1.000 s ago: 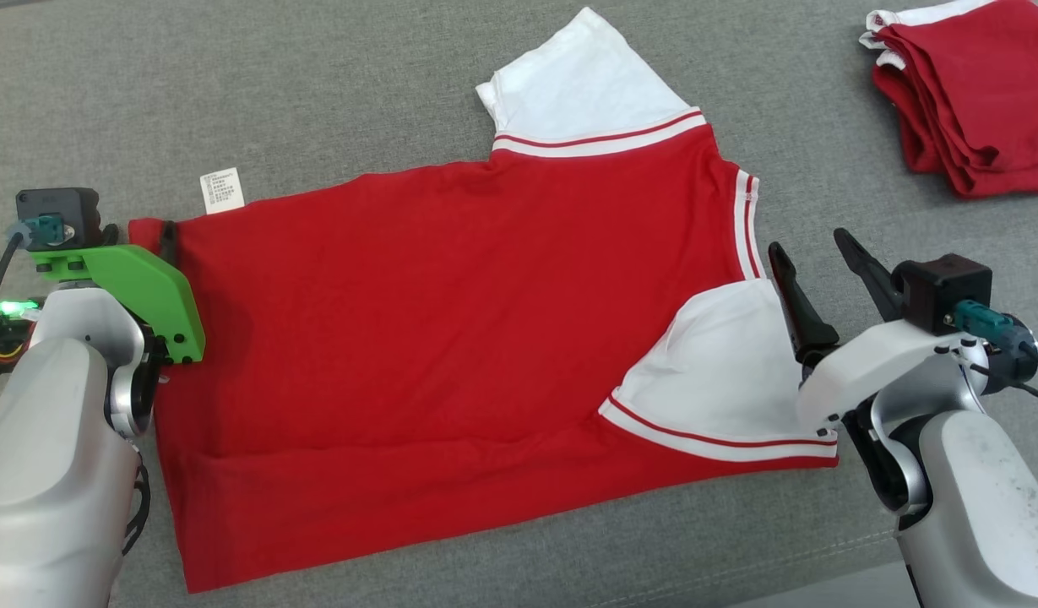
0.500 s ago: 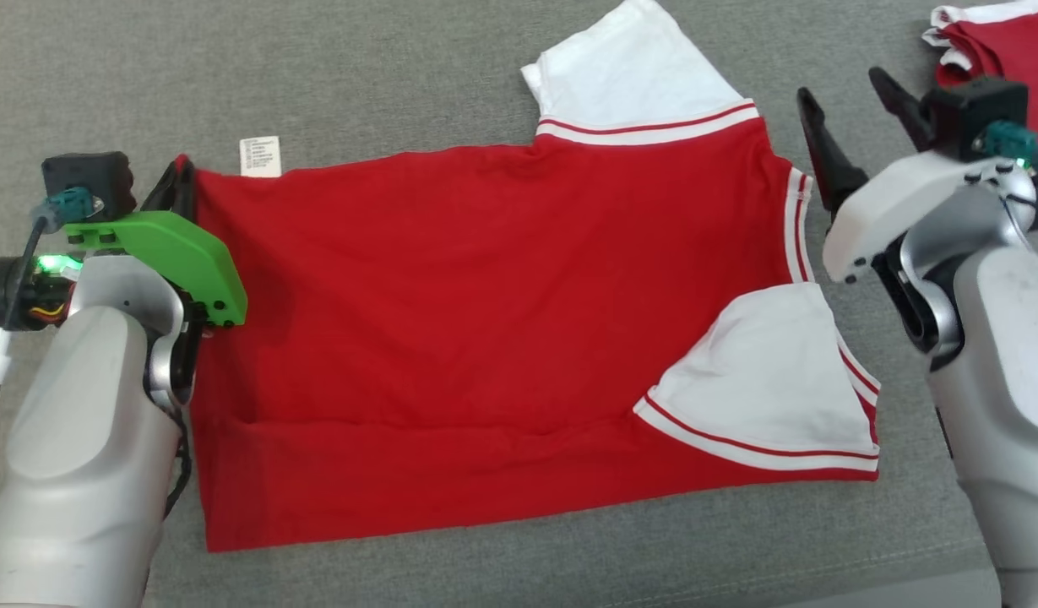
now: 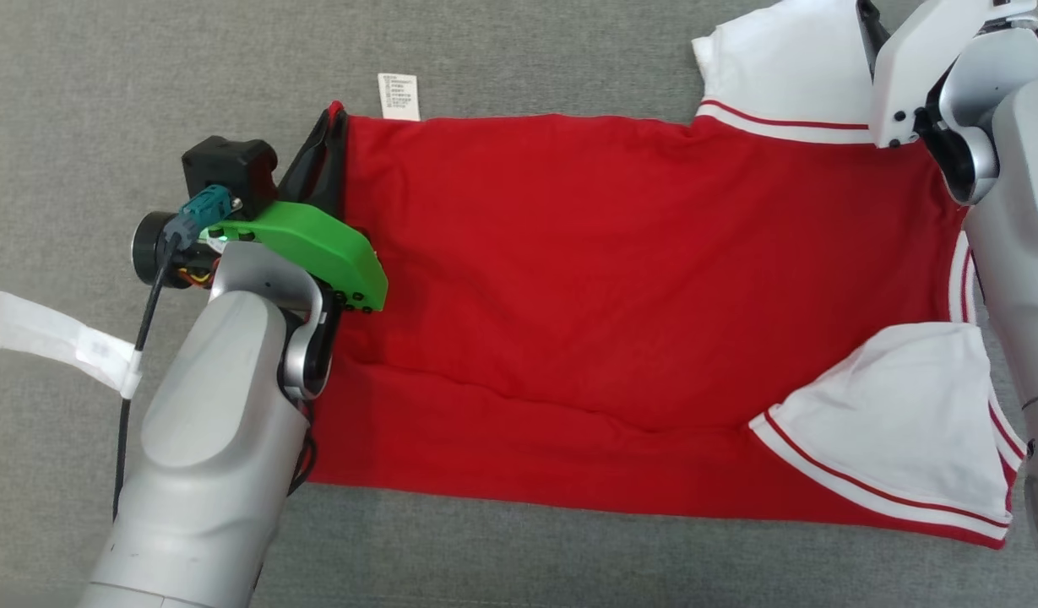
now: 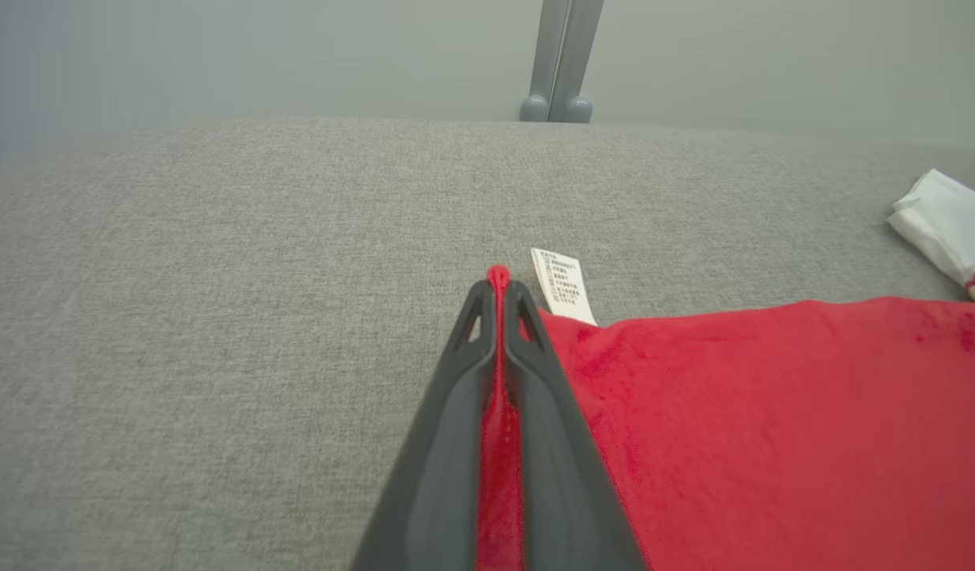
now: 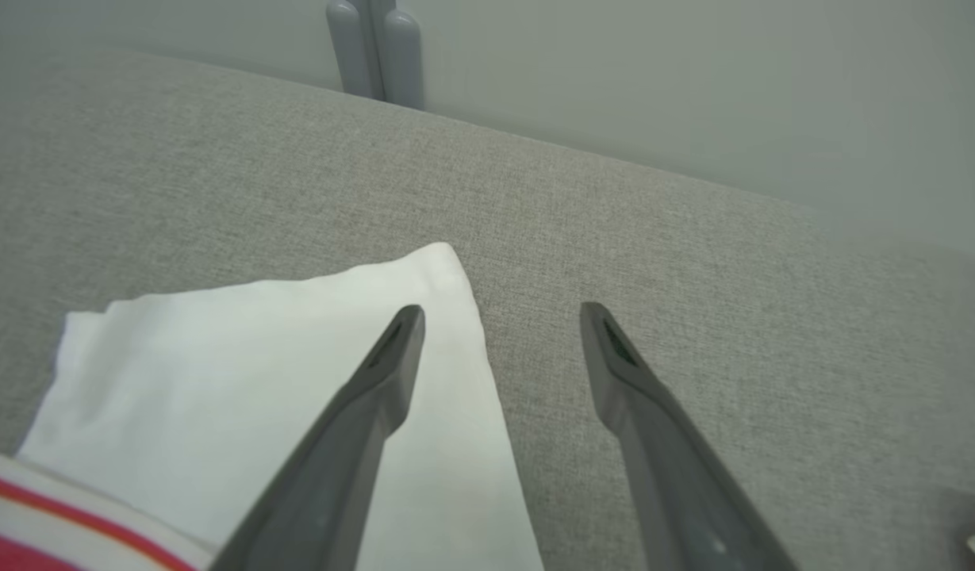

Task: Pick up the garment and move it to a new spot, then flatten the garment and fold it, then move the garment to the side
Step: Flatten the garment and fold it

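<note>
Right beside the care label, the left gripper has its two dark fingers pressed together on the hem corner of the garment. In the left wrist view a thin strip of red cloth sits squeezed between them. Makes sense to me: a corner is the easiest bit to pinch without bunching up the rest.

The garment is spread mostly flat on the grey cushion, running away from the label along its far edge. It has a red body and white sleeves with striped trim. The near sleeve, diagonally across from the label, is tucked in over the body, so I'd guess the folding is partly under way.

Well away from the label, at the other end of that same edge, the right gripper has its fingers spread wide with nothing between them. One finger is over the far sleeve, the other over bare cushion. My read: it's lining up to grab that end so both arms can carry the edge over together.

As for writing, the label has a few lines of tiny print, way too small to read. No brand or logo anywhere that I can spot.
</note>
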You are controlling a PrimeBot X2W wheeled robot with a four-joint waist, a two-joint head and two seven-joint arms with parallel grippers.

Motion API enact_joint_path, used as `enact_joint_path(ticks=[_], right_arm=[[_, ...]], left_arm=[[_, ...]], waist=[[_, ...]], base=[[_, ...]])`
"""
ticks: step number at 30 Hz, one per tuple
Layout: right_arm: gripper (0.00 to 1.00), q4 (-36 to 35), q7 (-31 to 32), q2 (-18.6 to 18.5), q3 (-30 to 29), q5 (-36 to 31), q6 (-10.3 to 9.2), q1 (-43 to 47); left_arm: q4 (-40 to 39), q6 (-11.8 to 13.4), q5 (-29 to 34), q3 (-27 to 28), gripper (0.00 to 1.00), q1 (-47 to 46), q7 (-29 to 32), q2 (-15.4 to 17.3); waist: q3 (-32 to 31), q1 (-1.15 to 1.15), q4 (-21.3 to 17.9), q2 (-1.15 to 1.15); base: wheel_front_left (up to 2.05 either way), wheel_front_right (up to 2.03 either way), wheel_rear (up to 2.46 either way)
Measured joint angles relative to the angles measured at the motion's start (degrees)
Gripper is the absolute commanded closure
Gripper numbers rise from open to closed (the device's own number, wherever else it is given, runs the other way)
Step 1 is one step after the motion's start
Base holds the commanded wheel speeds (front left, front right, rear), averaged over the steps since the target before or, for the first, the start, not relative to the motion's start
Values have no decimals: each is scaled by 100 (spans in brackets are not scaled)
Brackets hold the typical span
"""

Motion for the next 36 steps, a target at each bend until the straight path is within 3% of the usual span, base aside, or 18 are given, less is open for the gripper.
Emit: enact_joint_path(ticks=[6,13,14,15,17,23,24,26,36], right_arm=[[0,891,-62,-57,-65,-155,0,-533],[0,1459,-249,-85,2,-267,-4,-928],[46,1519,-257,-83,23,-274,-4,-979],[60,1588,-256,-79,38,-291,-4,-1039],[75,1693,-265,-49,62,-311,0,-1123],[74,1965,-327,64,186,-415,3,-1256],[78,2005,-341,65,207,-428,3,-1268],[100,2094,-368,73,249,-457,3,-1297],[100,2251,-1093,278,357,-191,2,-1157]], left_arm=[[102,2,-46,-93,100,-163,-223,-189],[288,-2,-103,-164,100,-274,-357,-275],[305,-2,-103,-164,100,-285,-365,-278],[322,-2,-104,-163,100,-297,-392,-279],[355,-1,-111,-155,100,-325,-406,-275],[450,-2,-147,-148,100,-390,-413,-226],[459,-2,-160,-149,100,-398,-414,-221],[476,-2,-163,-149,100,-407,-417,-201],[579,24,-263,-42,100,-383,-519,32]], waist=[[225,0,382,0],[422,0,571,0],[435,0,576,0],[448,0,574,0],[455,0,549,0],[430,0,432,0],[425,0,419,0],[411,0,390,0],[209,0,188,0]], base=[[0,0,0],[0,0,0],[0,0,0],[0,0,0],[0,0,0],[0,0,0],[0,0,0],[0,0,0],[0,0,0]])
